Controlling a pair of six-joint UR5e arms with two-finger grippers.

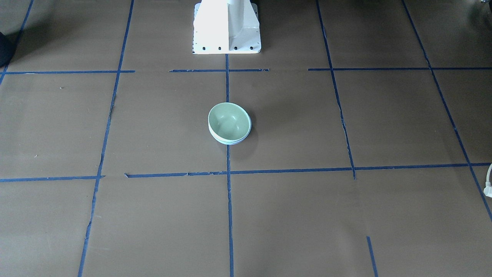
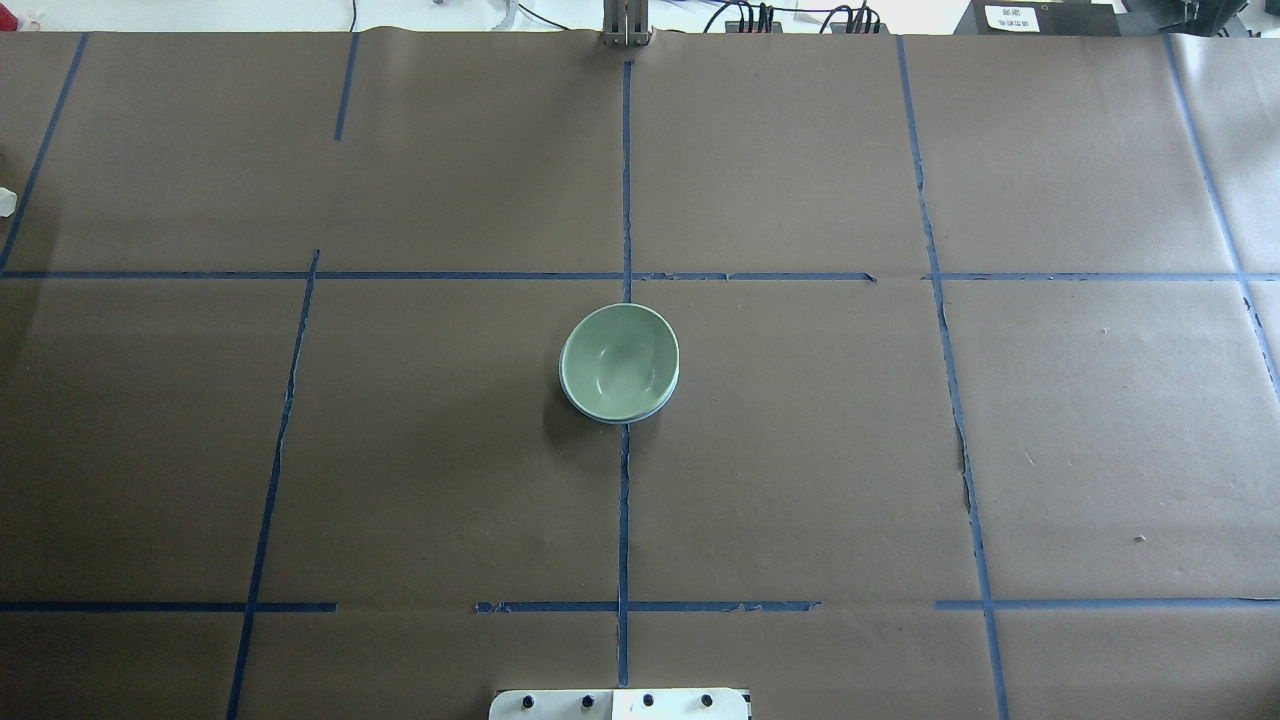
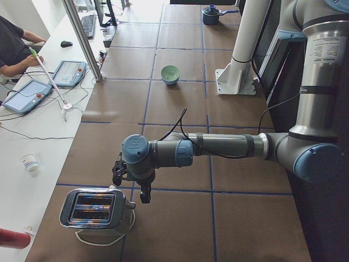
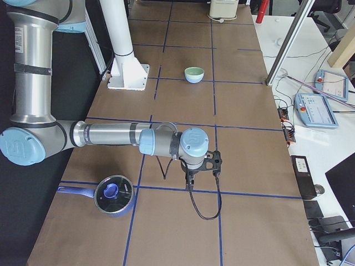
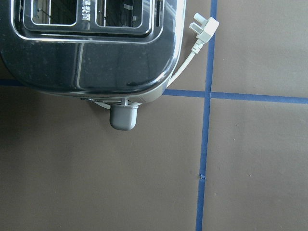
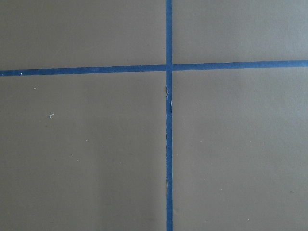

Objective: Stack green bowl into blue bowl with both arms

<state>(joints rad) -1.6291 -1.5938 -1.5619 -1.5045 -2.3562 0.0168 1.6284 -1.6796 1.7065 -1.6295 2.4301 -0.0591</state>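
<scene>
The green bowl (image 1: 228, 121) sits nested inside the blue bowl (image 1: 231, 142) at the middle of the table. Only a thin pale blue rim shows under it. The stack also shows in the overhead view (image 2: 620, 358), the left side view (image 3: 170, 72) and the right side view (image 4: 194, 72). Both arms are far from the bowls, at opposite table ends. The left gripper (image 3: 143, 194) hangs beside a toaster, and the right gripper (image 4: 191, 180) hangs over bare table. Both show only in side views, and both are open.
A chrome toaster (image 5: 96, 43) with a white plug (image 5: 204, 26) stands at the robot's left end. A blue lidded pot (image 4: 113, 194) stands at the right end. The white pedestal (image 1: 226, 27) stands behind the bowls. Operators' desks with tablets line the far side.
</scene>
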